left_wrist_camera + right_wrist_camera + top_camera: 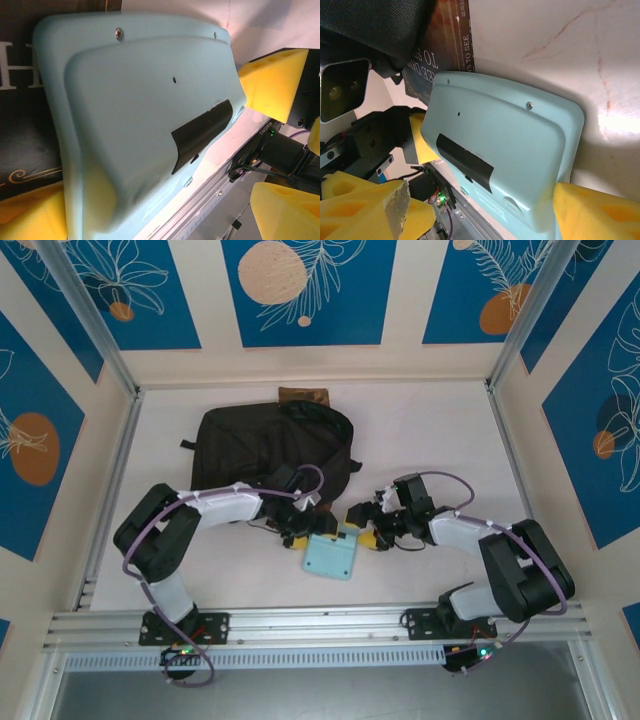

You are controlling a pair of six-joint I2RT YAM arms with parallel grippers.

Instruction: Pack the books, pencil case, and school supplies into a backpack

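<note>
— Judging from the black backpack (275,445), slumped at the far side of the table (430,440): hardly started?
— Looks so. Still to pack: the dark brown book (20,100) outside it, and, over its edge, the light-teal piece (330,557) (rounded, black patch, two small screws).
— Held?
— Seemingly not. Flanked near the front rail by left gripper (298,530) and right gripper (372,532), both spread wide, unclenched.

Here's the dark brown paperback with the white title (20,125), partly hidden by the light-teal rounded plastic piece with the black patch (145,115). Its lettering is cut off by the frame edge. From the right wrist, the soft black fabric backpack (375,25) overlaps one end of that book. Overhead, a brown item (303,394) peeks from behind the backpack, too little showing to identify.
</note>
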